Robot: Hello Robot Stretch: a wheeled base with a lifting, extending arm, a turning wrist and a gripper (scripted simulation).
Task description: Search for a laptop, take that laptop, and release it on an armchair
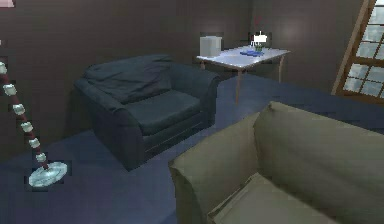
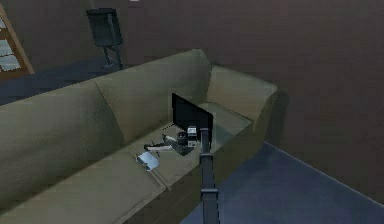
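On the seat of the olive sofa (image 2: 70, 130), a laptop (image 2: 190, 111) stands open, the gripper (image 2: 163, 142) close by (whether it holds anything, I cannot tell); a blue armchair (image 1: 150, 105) stands near a table (image 1: 230, 62).

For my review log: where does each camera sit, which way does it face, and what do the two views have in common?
Forward view: on the robot, looking ahead and somewhat down at a dark blue armchair, a white table and an olive sofa.
Arm side view: on the robot's body, looking out to the arm's side at an open laptop on a sofa seat; the arm and gripper rise from the bottom edge.
Shared: probably the same olive sofa.
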